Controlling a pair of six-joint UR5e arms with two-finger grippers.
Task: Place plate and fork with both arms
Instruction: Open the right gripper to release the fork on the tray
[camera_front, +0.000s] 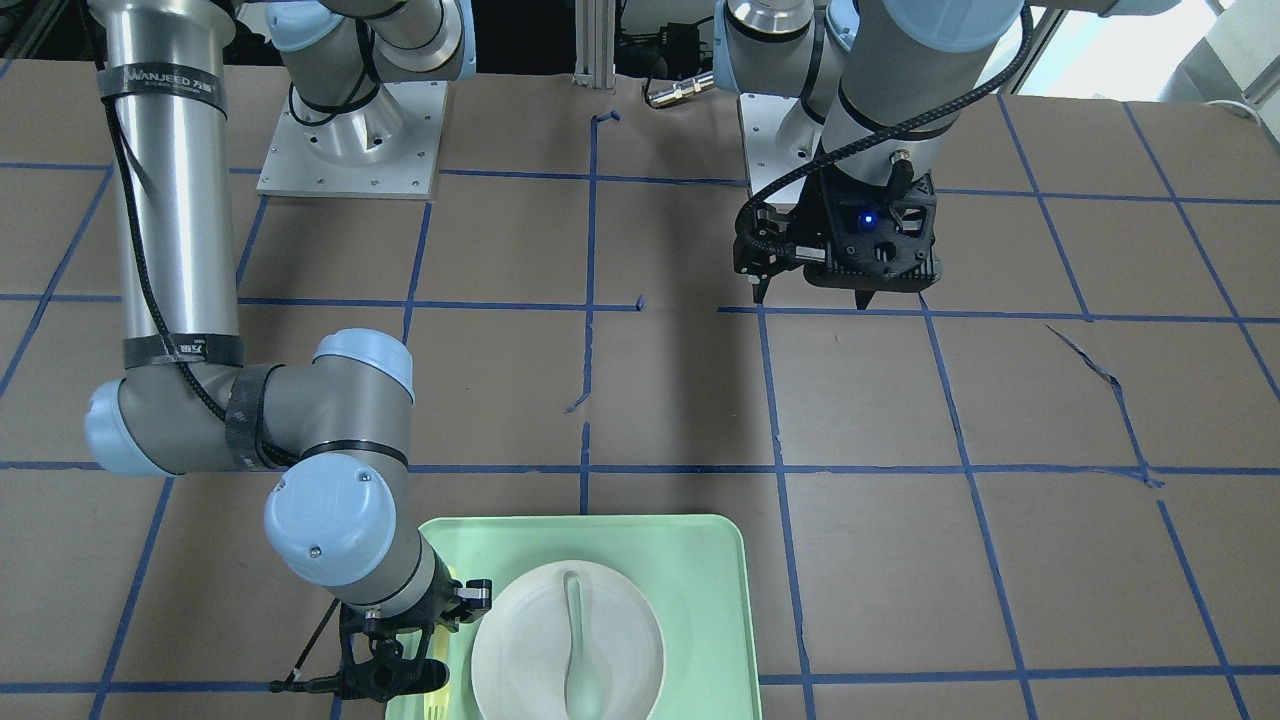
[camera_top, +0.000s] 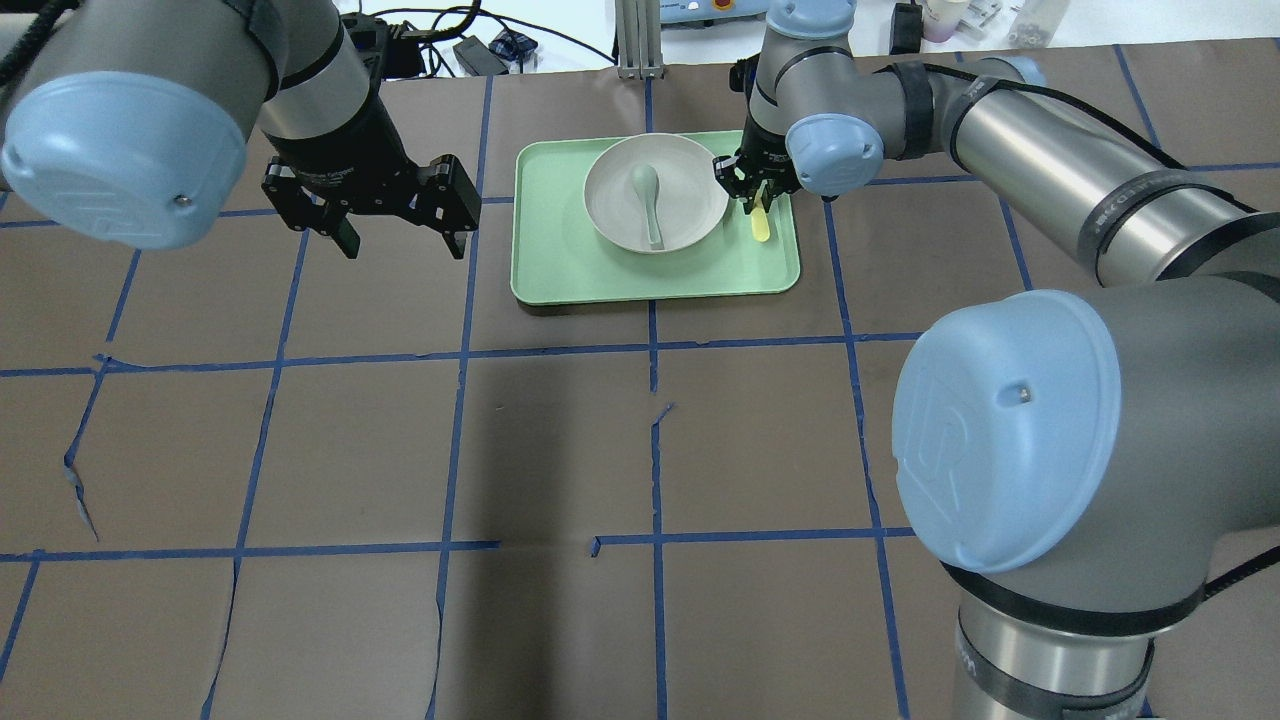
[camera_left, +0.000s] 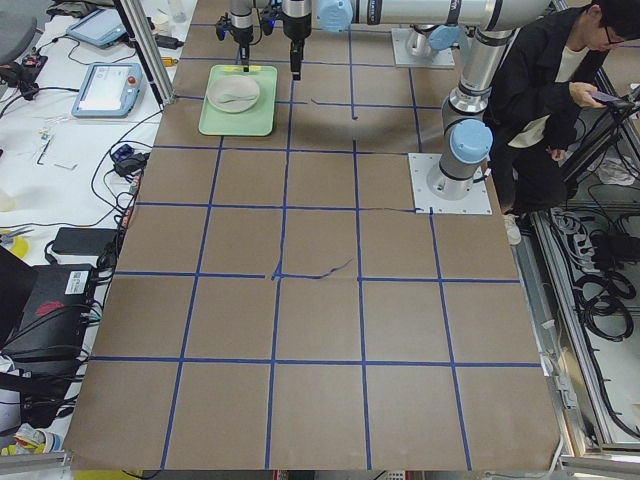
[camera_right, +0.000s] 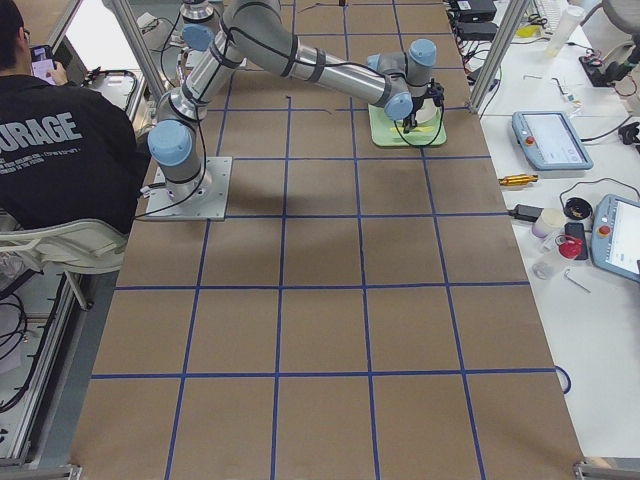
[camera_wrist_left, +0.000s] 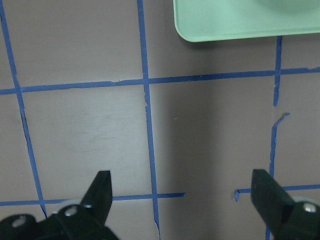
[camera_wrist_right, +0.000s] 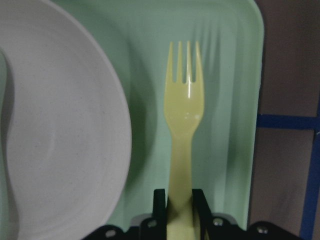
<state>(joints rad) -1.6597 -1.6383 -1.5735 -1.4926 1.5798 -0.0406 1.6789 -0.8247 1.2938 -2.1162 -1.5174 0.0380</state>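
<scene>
The off-white plate (camera_top: 690, 195) sits on the mint-green tray (camera_top: 560, 270) with a pale grey-green spoon (camera_top: 648, 195) lying in it. The yellow fork (camera_wrist_right: 184, 110) lies along the tray's right side, beside the plate, its tines pointing away from the wrist camera. My right gripper (camera_top: 752, 195) is shut on the fork's handle, one finger on each side of it. I cannot tell whether the fork touches the tray. My left gripper (camera_top: 404, 245) is open and empty, above the table left of the tray.
The table is brown with a grid of blue tape lines (camera_top: 460, 350). The tray stands near the far edge, in front of a metal post (camera_top: 640, 40). An operator (camera_left: 545, 90) sits behind the arms' bases.
</scene>
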